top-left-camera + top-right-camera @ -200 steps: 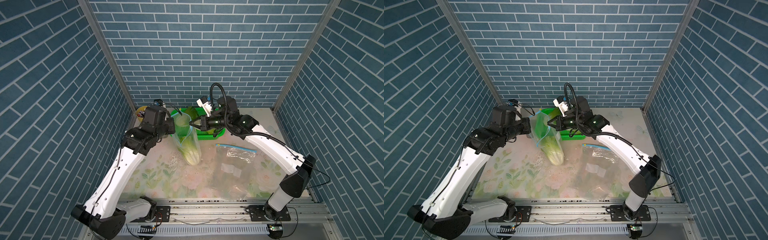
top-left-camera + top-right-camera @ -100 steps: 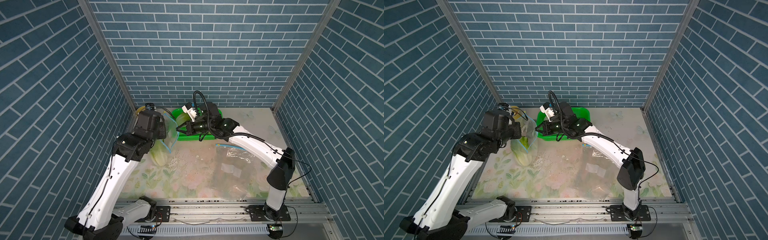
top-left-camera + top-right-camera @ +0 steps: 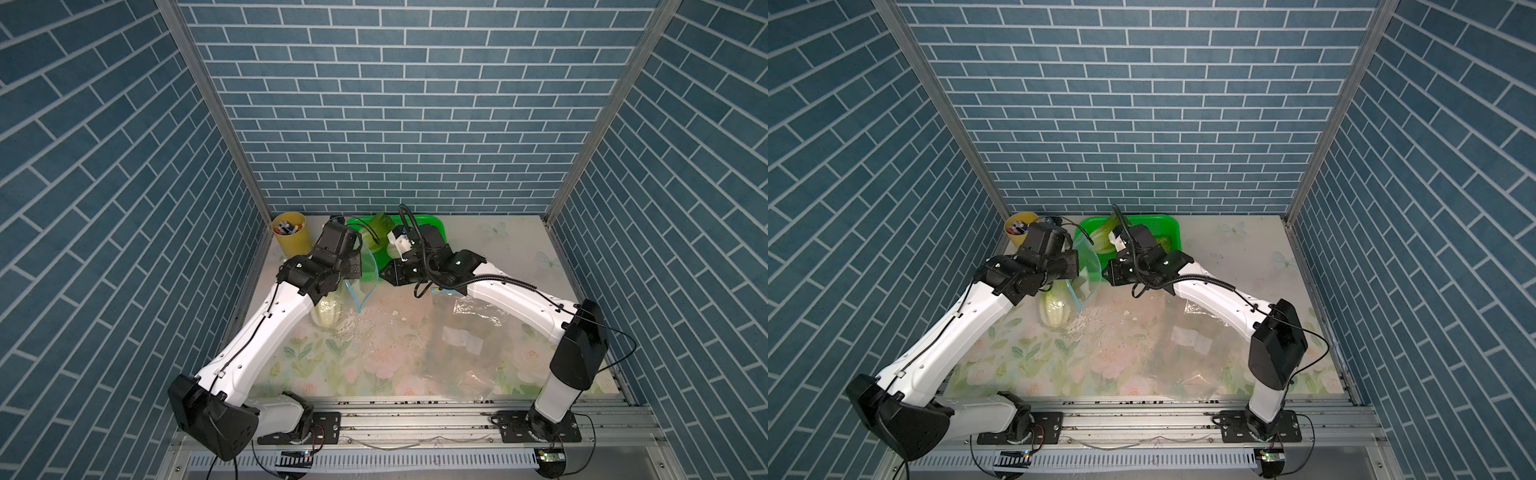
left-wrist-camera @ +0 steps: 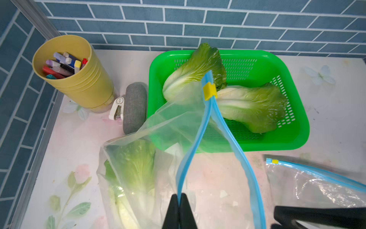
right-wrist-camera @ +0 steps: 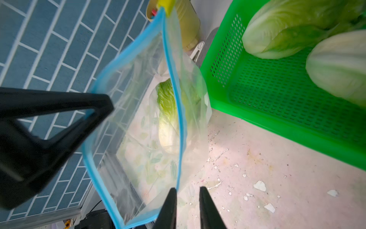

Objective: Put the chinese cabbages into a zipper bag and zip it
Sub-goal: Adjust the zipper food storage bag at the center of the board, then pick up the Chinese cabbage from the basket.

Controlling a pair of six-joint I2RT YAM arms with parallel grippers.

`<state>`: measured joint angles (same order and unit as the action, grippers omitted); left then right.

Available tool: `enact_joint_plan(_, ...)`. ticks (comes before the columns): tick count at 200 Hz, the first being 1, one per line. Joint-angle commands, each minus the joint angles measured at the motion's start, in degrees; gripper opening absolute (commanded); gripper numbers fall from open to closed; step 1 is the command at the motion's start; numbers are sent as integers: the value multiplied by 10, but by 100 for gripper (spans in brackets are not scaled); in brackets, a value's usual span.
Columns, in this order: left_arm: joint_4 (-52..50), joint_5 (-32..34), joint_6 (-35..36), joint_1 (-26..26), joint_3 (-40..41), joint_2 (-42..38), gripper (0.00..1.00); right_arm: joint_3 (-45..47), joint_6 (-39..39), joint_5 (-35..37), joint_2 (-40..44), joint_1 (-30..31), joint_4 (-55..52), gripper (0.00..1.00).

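A clear zipper bag (image 4: 178, 123) with a blue zip rim and yellow slider (image 4: 209, 91) hangs open-mouthed at the back left of the table. My left gripper (image 4: 179, 195) is shut on its rim. One chinese cabbage (image 4: 134, 164) lies inside the bag (image 3: 365, 270), resting on the table (image 3: 328, 313). Two more chinese cabbages (image 4: 195, 71) (image 4: 251, 107) lie in the green basket (image 4: 297, 126). My right gripper (image 5: 186, 191) stands open just beside the opposite rim; the rim brushes one fingertip (image 5: 172, 195), and nothing is pinched between the jaws.
A yellow cup of pens (image 4: 73, 73), a grey case (image 4: 134, 107) and a white clip (image 4: 116, 108) crowd the back left corner. A second zipper bag (image 3: 461, 332) lies flat under the right arm. The basket (image 3: 436, 222) stands against the back wall.
Both arms lowered the bag, and the cabbage inside came down onto the table. The right gripper then opened and let go of the rim.
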<state>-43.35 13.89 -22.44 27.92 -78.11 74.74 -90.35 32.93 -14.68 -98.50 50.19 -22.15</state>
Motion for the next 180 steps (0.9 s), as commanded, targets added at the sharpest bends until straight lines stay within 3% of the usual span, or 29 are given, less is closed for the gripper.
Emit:
enact_joint_plan(1, 34, -17, -16, 7, -3, 12, 0, 8, -20, 28, 41, -22, -5, 27)
enact_joint_plan(76, 65, -21, -37, 52, 10, 46, 0, -16, -57, 35, 2, -148, -62, 56)
enact_joint_plan(127, 83, -20, -45, 61, 52, 43, 0, -50, -42, 20, -83, -217, -74, 61)
enact_joint_plan(180, 99, -9, -46, 61, 86, 23, 0, -110, -32, 10, -165, -233, -84, 64)
